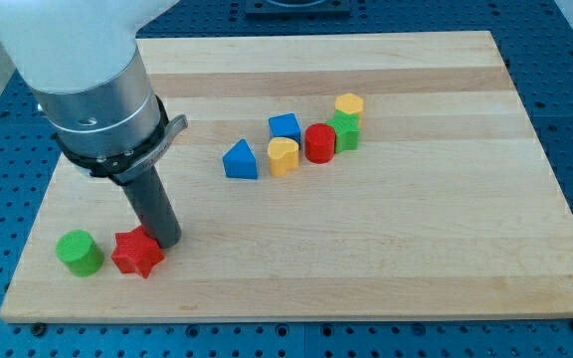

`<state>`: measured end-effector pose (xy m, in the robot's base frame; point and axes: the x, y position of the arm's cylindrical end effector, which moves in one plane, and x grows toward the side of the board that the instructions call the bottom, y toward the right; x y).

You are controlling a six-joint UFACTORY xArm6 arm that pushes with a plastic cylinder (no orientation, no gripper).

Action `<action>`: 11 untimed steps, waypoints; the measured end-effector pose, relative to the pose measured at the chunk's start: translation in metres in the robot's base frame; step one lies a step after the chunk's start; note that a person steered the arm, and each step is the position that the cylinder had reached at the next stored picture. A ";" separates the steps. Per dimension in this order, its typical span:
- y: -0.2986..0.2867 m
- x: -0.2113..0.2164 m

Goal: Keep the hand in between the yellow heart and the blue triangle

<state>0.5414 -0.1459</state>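
The yellow heart (283, 156) lies near the middle of the wooden board, just right of the blue triangle (240, 160); a narrow gap separates them. My tip (166, 240) is far off at the view's lower left, touching or almost touching the right side of a red star (136, 253). The rod rises from there to the large grey and white arm at the view's upper left.
A green cylinder (79, 252) sits left of the red star. A blue cube (285, 127) sits just behind the heart; a red cylinder (318, 142), green block (344, 131) and yellow hexagon (349, 105) cluster right of the heart. The board (416, 239) ends at blue perforated table.
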 end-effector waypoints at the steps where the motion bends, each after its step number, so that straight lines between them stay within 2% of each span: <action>1: 0.017 -0.012; 2: 0.013 -0.048; 3: -0.017 -0.062; 4: -0.013 -0.103; 6: 0.048 -0.129; 8: 0.086 -0.121; 11: 0.117 -0.079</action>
